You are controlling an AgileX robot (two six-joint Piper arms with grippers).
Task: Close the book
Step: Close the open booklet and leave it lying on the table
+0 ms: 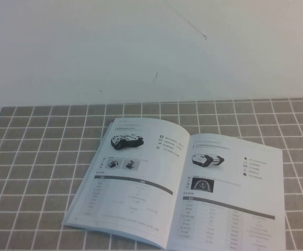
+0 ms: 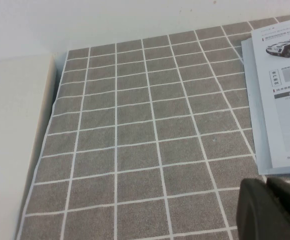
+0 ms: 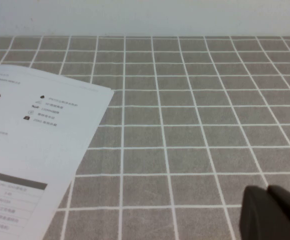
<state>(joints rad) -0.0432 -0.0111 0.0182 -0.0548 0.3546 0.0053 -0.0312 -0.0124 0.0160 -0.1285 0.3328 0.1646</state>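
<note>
L pincer (image 2: 270, 202), R pincer (image 3: 271, 206) edge-cropped beside book (image 1: 183, 183); its txt unreadable.

Ahead of my matt black left gripper (image 2: 268, 187) and right gripper (image 3: 268, 191): book (image 1: 183, 183) of smooth paper, cloth (image 1: 36, 157) grainy and matt

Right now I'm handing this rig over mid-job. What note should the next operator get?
Left gripper: over the tiled cloth to the left of the book, not touching it.
Right gripper: over the cloth to the right of the book, also clear of it.
Book: lying open, pages up, mid-table.
Done: nothing yet.
Left: close the book.
</note>
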